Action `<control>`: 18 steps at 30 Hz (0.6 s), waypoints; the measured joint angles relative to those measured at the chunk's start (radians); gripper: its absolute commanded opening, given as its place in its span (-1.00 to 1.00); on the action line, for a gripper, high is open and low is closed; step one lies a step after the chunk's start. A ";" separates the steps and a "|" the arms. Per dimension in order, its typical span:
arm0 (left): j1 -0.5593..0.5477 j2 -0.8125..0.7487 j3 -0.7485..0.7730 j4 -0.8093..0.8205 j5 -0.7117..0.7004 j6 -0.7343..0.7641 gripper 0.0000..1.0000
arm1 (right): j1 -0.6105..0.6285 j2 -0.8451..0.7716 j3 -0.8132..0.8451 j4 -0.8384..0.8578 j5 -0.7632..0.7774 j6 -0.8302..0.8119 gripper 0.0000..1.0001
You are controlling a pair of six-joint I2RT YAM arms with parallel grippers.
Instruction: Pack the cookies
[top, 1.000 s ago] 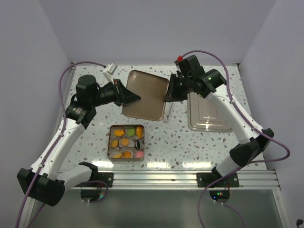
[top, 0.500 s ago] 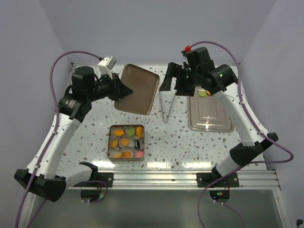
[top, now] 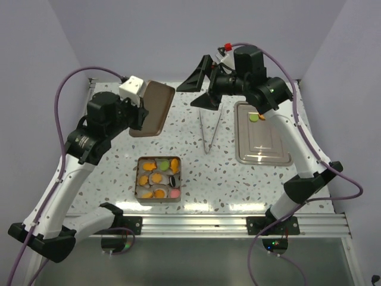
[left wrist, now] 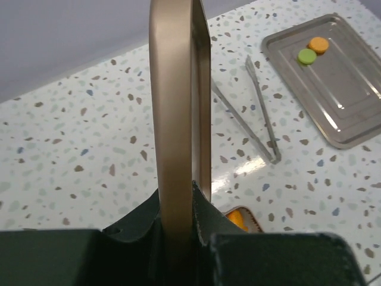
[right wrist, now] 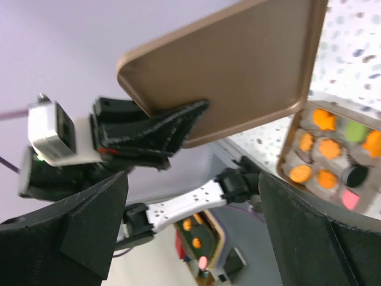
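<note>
The cookies, mostly orange with green, pink and black ones, sit in paper cups inside a small square tin near the table's front. One green and one orange cookie lie on the silver tray at right. My left gripper is shut on the edge of the brown tin lid, holding it tilted in the air; the left wrist view shows that lid edge-on between the jaws. My right gripper hangs open and empty, raised right of the lid.
Metal tongs lie on the speckled table between the lid and the silver tray, also seen as tongs in the left wrist view. The enclosure walls close in at the back and both sides.
My right gripper let go of the lid, opened wide and rose. My left arm carried the lid left and up, turning it more on edge.
</note>
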 measured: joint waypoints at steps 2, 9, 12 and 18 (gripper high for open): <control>-0.017 -0.031 -0.018 0.003 -0.051 0.057 -1.00 | 0.000 0.021 0.001 0.055 -0.037 0.051 0.91; -0.111 -0.117 -0.076 0.031 -0.221 0.272 -1.00 | 0.000 0.048 0.001 0.219 -0.124 0.209 0.96; -0.158 -0.128 -0.099 0.060 -0.286 0.352 -1.00 | 0.000 0.048 -0.003 0.280 -0.145 0.261 0.97; -0.219 -0.145 -0.144 0.143 -0.380 0.483 -1.00 | 0.000 0.047 -0.045 0.390 -0.175 0.360 0.97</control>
